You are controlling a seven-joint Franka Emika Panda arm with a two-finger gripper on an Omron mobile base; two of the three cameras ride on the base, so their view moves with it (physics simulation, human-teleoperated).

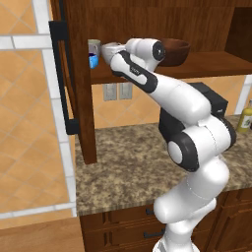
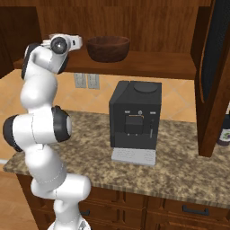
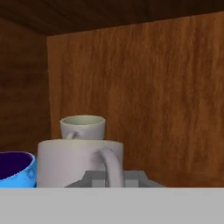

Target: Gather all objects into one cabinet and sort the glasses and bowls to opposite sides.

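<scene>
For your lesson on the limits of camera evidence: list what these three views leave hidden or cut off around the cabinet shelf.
- Gripper: in the hand view the near grey mug's handle covers the tips; whether they pinch it is unclear.
- Blue mug: cut by the left edge.
- Far grey mug: base hidden behind the near one.
- Wooden bowl: left part hidden by the arm, left base view.

Arm (image 1: 197,142) raised, elbow bent, wrist level; pincer (image 3: 113,178) closed on pale mug (image 3: 81,162) handle.
</scene>
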